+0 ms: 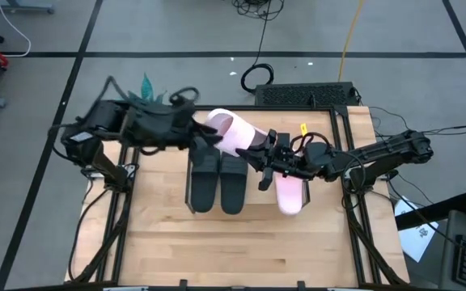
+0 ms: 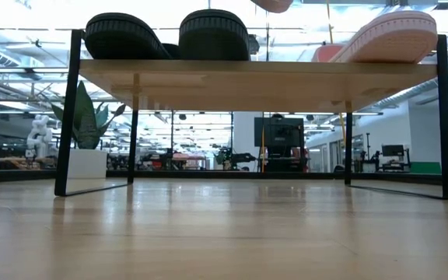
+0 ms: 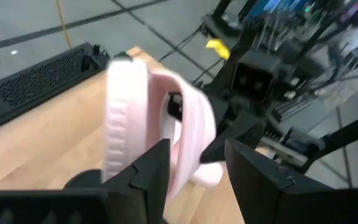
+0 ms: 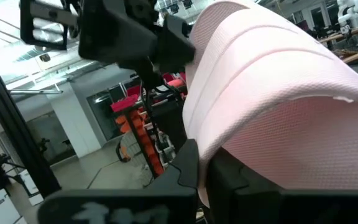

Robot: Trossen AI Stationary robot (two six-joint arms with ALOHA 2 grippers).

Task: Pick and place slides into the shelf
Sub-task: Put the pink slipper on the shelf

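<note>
Seen from above, the shelf (image 1: 241, 222) sits on the worktop (image 1: 383, 137) with two black slides (image 1: 218, 182) side by side on its board, and one pink slide (image 1: 289, 194) lying at their 3 o'clock. A second pink slide (image 1: 235, 132) is held up off the board at about 12 o'clock of the black pair, between the two arms. The left pincer (image 1: 209, 136) meets it from 9 o'clock and the right pincer (image 1: 264, 155) from 4 o'clock. From the low camera, the black soles (image 2: 169, 35) rest on the shelf board (image 2: 255, 74) to the left, the pink sole (image 2: 391, 36) to the right, and a sliver of the lifted slide (image 2: 272, 5) shows at 12 o'clock. In the left wrist camera, the left pincer (image 3: 197, 165) has its fingers (image 3: 151, 168) open around the edge of the raised pink slide (image 3: 129, 112), with the right arm's pincer (image 3: 229, 124) touching the slide from the far side. In the right wrist camera, the right pincer (image 4: 207, 165) is closed on the strap of that pink slide (image 4: 272, 93), the left arm (image 4: 123, 31) dark beyond it.
</note>
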